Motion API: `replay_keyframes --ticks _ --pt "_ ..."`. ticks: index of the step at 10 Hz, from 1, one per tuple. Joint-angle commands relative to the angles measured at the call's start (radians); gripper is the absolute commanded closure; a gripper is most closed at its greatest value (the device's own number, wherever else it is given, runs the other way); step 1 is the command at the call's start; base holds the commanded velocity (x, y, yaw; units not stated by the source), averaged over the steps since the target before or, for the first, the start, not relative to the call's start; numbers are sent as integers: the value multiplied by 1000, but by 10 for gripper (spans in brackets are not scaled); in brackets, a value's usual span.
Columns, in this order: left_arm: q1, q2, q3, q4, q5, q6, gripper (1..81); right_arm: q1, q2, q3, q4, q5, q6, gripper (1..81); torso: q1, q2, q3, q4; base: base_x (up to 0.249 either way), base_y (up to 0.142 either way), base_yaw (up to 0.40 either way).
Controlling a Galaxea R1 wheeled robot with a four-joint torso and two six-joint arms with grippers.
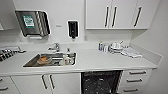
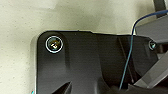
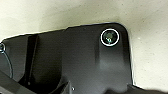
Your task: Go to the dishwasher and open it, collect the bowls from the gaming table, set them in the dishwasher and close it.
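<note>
- Dishwasher (image 1: 101, 82): built in under the white table (image 1: 100, 61), right of centre, between a white cabinet door (image 1: 66, 83) and a stack of white drawers (image 1: 134, 80); its dark interior is exposed, so it stands open
- Sink (image 1: 51, 60): steel basin set into the table, left of centre; an orange-brown item (image 1: 43, 60) and some pale dishes lie in it; a tap (image 1: 56, 46) stands behind it
- Dishes (image 1: 115, 46): a cluster of white crockery and small bottles on the table towards the right, near the back wall; a folded cloth (image 1: 131, 53) just beside them
- Wall fittings: steel paper-towel dispenser (image 1: 32, 22) on the left; black soap dispenser (image 1: 73, 29) above the tap; white upper cabinets (image 1: 120, 13) with dark handles on the right
- Left wrist view: the robot's dark plate over a pale speckled floor (image 2: 22, 25); a thin blue cable (image 2: 128, 55) crosses it; left pincer state cannot be told
- Right wrist view: the dark plate over the same pale floor; right pincer state cannot be told
</note>
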Motion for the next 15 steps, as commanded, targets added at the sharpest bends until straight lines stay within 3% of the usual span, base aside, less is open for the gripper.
replay_keyframes --ticks 1,3,4,7,11,12,13,14,15 --pt "-25 48 -100 5 62 4 10 40 41 -106 -12 -4 -2 10 -64 99 97 0 0 0 0" --pt "-25 117 -176 9 75 4 10 40 58 -126 -13 4 -2 10 -105 161 160 0 0 0 0" --pt "-25 137 -196 9 85 4 10 40 59 -125 -12 16 -2 10 -129 197 98 0 0 0 0" --pt "-25 198 -257 5 85 4 10 40 70 -131 -16 18 1 10 -187 286 143 0 0 0 0" --pt "-26 266 -371 -7 85 4 10 19 128 -195 -11 -1 0 10 -279 428 148 0 0 0 0" --pt "-26 266 -377 -8 85 4 10 -1 159 -238 12 4 -3 10 -302 464 148 0 0 0 0" --pt "-26 264 -377 -9 85 4 10 -22 189 -291 96 15 -26 10 -326 500 148 0 0 0 0" --pt "-26 263 -377 -9 87 4 10 -32 212 -336 219 19 -165 10 -349 536 148 0 0 0 0" --pt "-26 260 -377 -9 87 4 10 -29 226 -349 385 18 -348 10 -373 573 148 0 0 0 0"
